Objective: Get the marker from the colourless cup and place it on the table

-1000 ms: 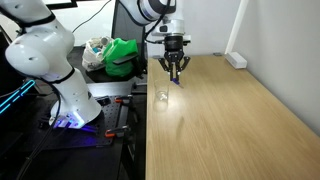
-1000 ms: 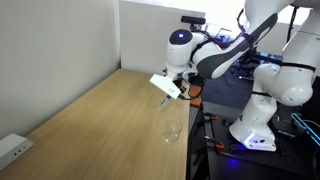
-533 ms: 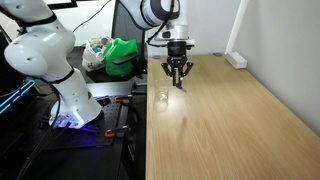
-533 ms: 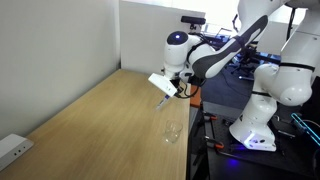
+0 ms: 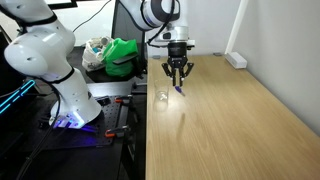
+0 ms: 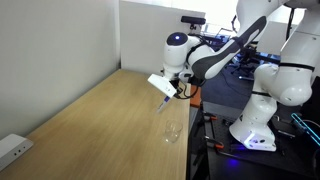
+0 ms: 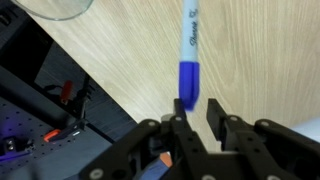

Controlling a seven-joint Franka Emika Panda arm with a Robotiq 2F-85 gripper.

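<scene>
The gripper's opening is what has changed. At the left of an exterior view the colourless cup (image 5: 161,97) stands near the dark edge with nothing in it. Just to its right the gripper (image 5: 178,80) has come down a little since half a second ago. It has let go of the marker (image 5: 180,90), which drops just below the opening fingers, lower end close above the table (image 5: 240,120). In the wrist view the cup's rim sits at the top left. Right of it the fingers are apart, the marker's blue cap loose beyond their tips, and the pale barrel points away over bare wood. Getting the marker out of the cup looks done. What remains, I judge, is its fall to the table.
</scene>
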